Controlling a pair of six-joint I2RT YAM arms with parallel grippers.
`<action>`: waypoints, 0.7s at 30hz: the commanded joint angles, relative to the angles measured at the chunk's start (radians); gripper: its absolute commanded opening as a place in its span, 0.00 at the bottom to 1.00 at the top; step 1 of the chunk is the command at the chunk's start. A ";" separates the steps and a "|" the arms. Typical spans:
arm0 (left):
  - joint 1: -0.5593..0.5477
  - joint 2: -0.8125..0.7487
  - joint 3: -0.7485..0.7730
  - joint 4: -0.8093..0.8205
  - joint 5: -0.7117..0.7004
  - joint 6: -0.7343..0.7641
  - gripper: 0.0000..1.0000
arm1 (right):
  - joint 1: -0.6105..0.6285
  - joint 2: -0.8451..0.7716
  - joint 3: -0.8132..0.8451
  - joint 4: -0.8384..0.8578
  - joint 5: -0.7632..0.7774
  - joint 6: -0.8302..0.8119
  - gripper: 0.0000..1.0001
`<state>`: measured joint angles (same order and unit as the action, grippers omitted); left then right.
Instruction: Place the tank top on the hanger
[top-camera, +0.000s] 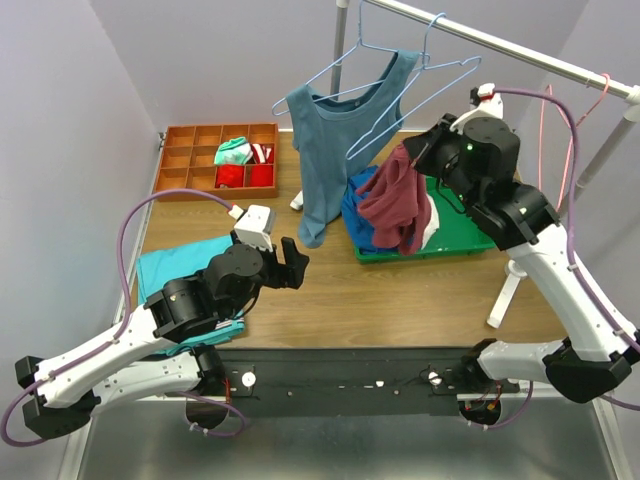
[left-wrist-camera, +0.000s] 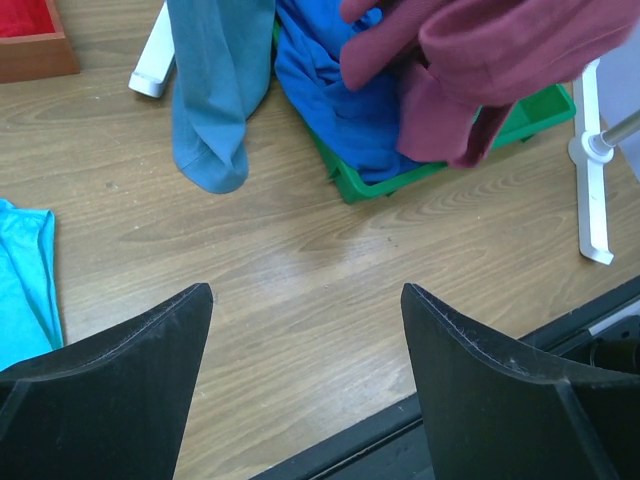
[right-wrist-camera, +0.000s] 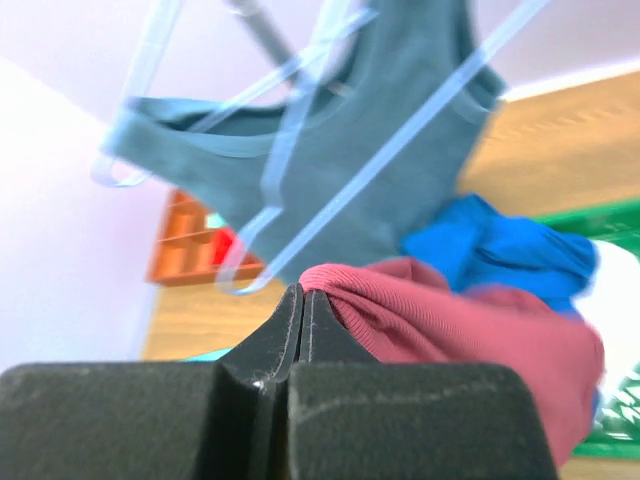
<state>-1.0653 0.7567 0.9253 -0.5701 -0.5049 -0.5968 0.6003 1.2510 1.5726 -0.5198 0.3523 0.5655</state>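
Observation:
My right gripper (top-camera: 408, 160) is shut on an edge of the maroon tank top (top-camera: 395, 205), which hangs bunched from it above the green bin (top-camera: 455, 245). In the right wrist view the jaws (right-wrist-camera: 302, 292) meet with a fold of the tank top (right-wrist-camera: 450, 320) pinched at their tips. The bare light-blue wire hanger (top-camera: 426, 52) hangs tilted on the rail just above and left of that gripper; its blurred wires (right-wrist-camera: 400, 140) cross close in front. My left gripper (top-camera: 297, 262) hovers open well above the table, its jaws (left-wrist-camera: 306, 290) wide apart and empty, with the tank top (left-wrist-camera: 500, 60) farther ahead.
A slate-blue top (top-camera: 325, 150) on a twin hanger hangs from the rail (top-camera: 520, 50). A bright blue garment (top-camera: 358, 215) lies in the bin. A wooden compartment tray (top-camera: 190, 150) sits back left, a turquoise cloth (top-camera: 175, 270) near left. The rack's white foot (top-camera: 505, 290) stands right.

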 joint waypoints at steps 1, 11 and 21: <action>-0.002 -0.011 0.037 0.007 -0.047 0.014 0.84 | -0.004 0.010 0.105 -0.054 -0.206 -0.003 0.01; -0.002 -0.033 -0.012 0.006 -0.047 -0.001 0.84 | 0.154 0.086 -0.149 0.086 -0.365 0.077 0.01; -0.002 0.084 -0.193 0.182 0.089 -0.104 0.76 | 0.168 0.104 -0.353 0.133 -0.152 0.033 0.77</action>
<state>-1.0653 0.7837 0.8185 -0.5068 -0.4931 -0.6411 0.7723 1.4860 1.2617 -0.4236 0.0528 0.6094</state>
